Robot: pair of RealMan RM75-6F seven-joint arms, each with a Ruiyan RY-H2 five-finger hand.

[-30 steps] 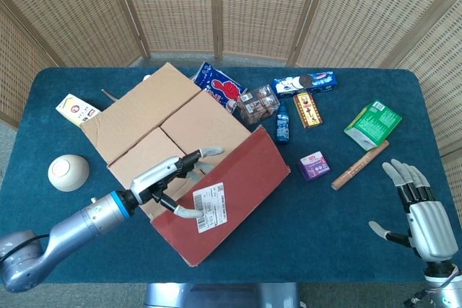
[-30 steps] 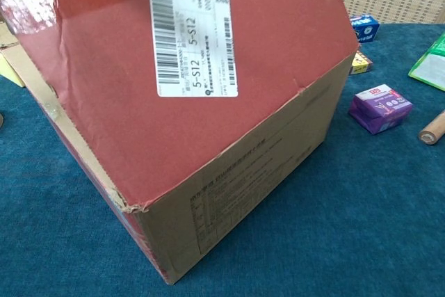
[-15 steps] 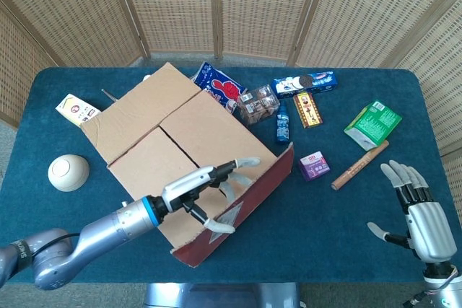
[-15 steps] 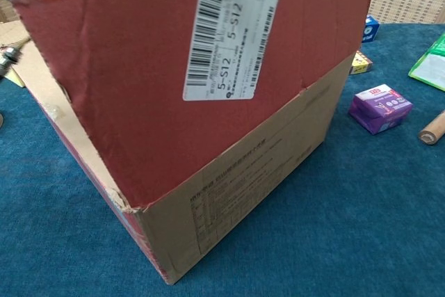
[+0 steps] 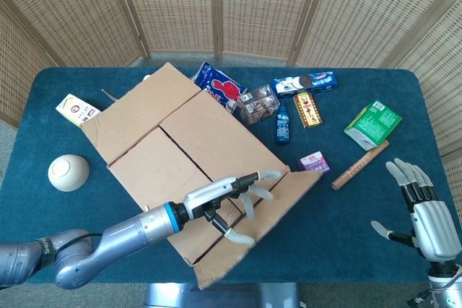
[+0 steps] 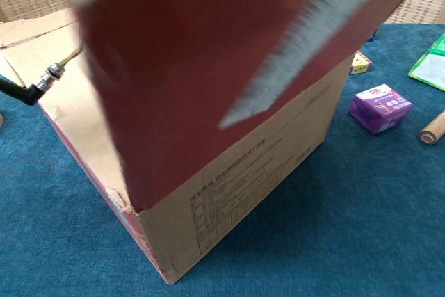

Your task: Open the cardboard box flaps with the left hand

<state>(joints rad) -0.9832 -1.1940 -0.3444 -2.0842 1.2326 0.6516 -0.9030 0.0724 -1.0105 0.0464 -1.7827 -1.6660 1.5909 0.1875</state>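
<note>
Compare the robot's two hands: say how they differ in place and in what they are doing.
The left hand reaches over the cardboard box, fingers spread against its swung-out front flap; the right hand touches nothing. The left hand is held high and level; the right hand stands upright at the table's right edge. Both have their fingers spread, gripping nothing.

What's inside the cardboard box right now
Not visible. Brown inner flaps cover the top of the brown cardboard box; the near and far outer flaps lie outward, the near one under the left hand. Only a thin dark seam shows between the flaps.
</note>
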